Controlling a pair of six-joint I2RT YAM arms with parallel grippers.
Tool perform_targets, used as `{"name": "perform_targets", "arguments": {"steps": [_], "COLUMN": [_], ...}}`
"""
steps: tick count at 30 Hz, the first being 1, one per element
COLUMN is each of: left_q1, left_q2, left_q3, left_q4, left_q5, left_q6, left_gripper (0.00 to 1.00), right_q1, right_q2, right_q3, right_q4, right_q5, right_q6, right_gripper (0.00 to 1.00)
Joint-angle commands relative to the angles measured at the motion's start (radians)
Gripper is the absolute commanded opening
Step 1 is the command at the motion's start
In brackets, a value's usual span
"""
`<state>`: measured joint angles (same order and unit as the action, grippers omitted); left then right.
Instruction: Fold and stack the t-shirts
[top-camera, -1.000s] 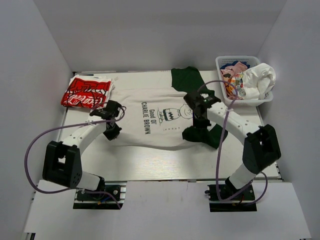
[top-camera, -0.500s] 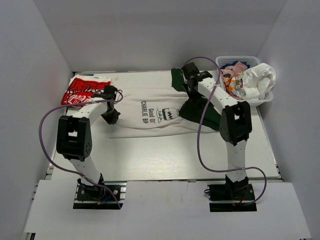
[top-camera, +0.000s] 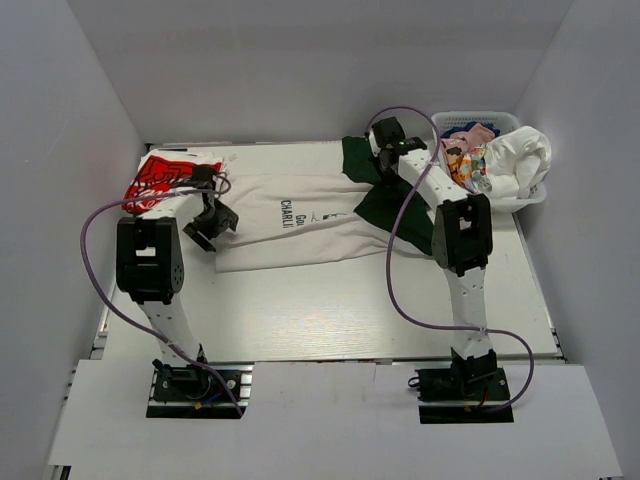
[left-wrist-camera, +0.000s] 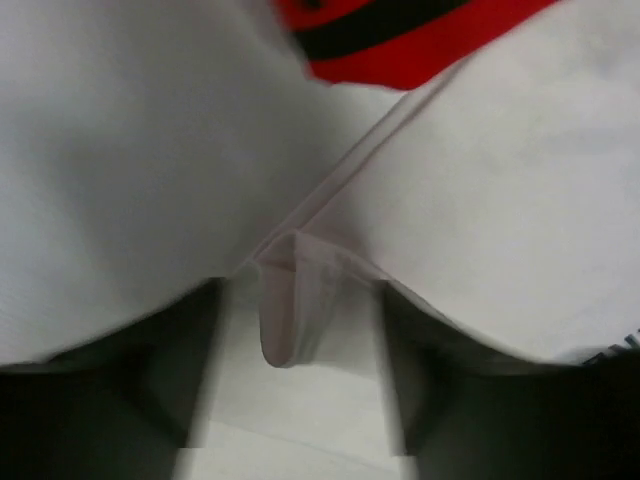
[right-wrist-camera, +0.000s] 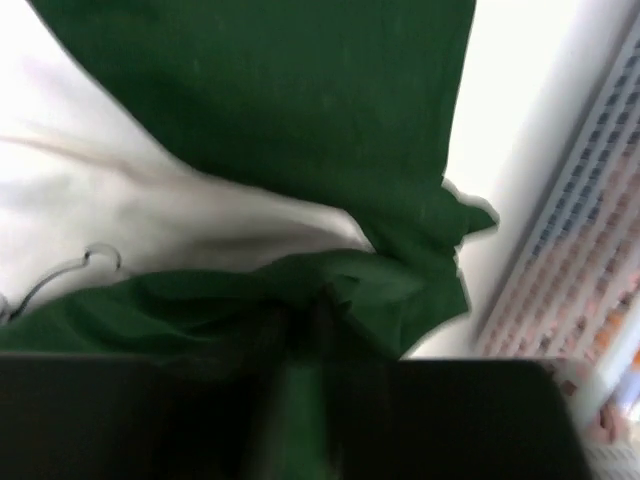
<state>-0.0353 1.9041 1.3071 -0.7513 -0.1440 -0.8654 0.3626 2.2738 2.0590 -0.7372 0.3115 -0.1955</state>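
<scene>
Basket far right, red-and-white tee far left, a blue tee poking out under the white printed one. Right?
Not blue: the top external view shows the white printed tee's own dark green sleeves. The rest holds.

The white table (top-camera: 330, 310) under my arms carries a folded white printed t-shirt (top-camera: 300, 235). Its dark green sleeves lie at its right end. A red-and-white t-shirt (top-camera: 160, 180) lies far left and a lattice basket (top-camera: 500, 206) far right.

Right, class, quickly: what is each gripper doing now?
Left gripper: open; white t-shirt hem lies loose between the jaws.
Right gripper: opening, letting go of the green sleeve.
</scene>
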Motion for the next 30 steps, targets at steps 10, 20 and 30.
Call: {"name": "perform_targets", "arguments": {"steps": [10, 20, 30], "left_q1": [-0.008, -0.081, -0.147], "left_q2": [-0.267, -0.277, -0.151], "left_q3": [0.04, -0.15, -0.128], "left_q4": [0.064, 0.13, 0.282], "left_q5": [-0.079, 0.119, 0.083], "left_q6": [0.034, 0.12, 0.078], "left_gripper": [1.0, 1.0, 1.0], "right_q1": [0.006, -0.028, -0.09], "right_q2": [-0.21, -0.444, -0.461], "right_q3": [-0.215, -0.641, -0.774], "right_q4": [0.18, 0.278, 0.355], "right_q5": [0.043, -0.135, -0.207], "right_q6": [0.151, 0.407, 0.459], "right_gripper": [0.9, 0.9, 0.9]}}
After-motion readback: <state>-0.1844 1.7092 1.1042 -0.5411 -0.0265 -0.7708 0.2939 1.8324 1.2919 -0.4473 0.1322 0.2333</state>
